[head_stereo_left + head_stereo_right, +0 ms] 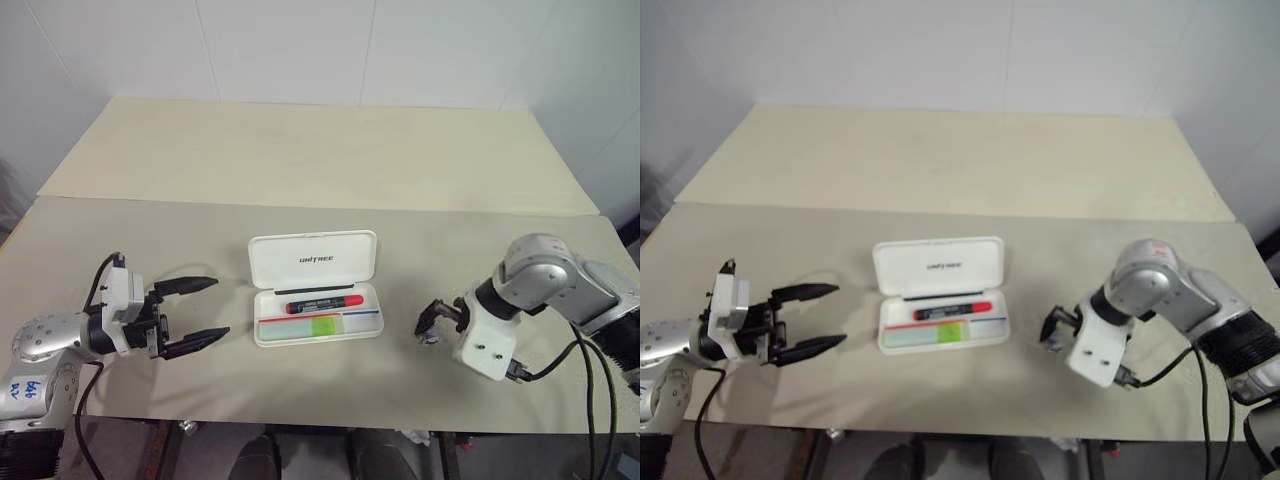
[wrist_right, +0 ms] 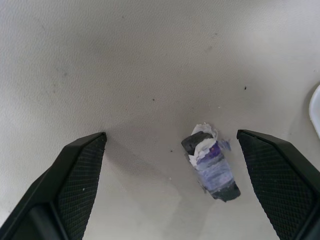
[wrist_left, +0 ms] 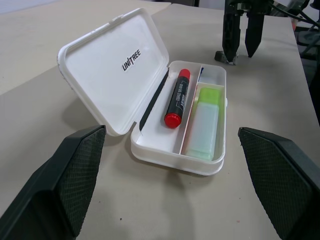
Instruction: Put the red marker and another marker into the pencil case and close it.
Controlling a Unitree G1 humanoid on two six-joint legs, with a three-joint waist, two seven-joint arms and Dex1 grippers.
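Still unclosed, pencil case (image 1: 315, 290) lid; risks skidding across surface (image 1: 300, 160) if nudged by wide-open left gripper (image 1: 190, 315) or wide-open right gripper (image 2: 170, 185).

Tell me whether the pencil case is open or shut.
Open. The pencil case has its lid swung up and back, leaving the red marker and the green marker exposed in the tray.

"UNITREE" is printed in dark capitals on the inner face of the raised lid of the pencil case (image 3: 115, 70), at about 12 o'clock from the tray. Pale lettering is carried on the dark band of the red marker (image 3: 177, 98), but it cannot be read.
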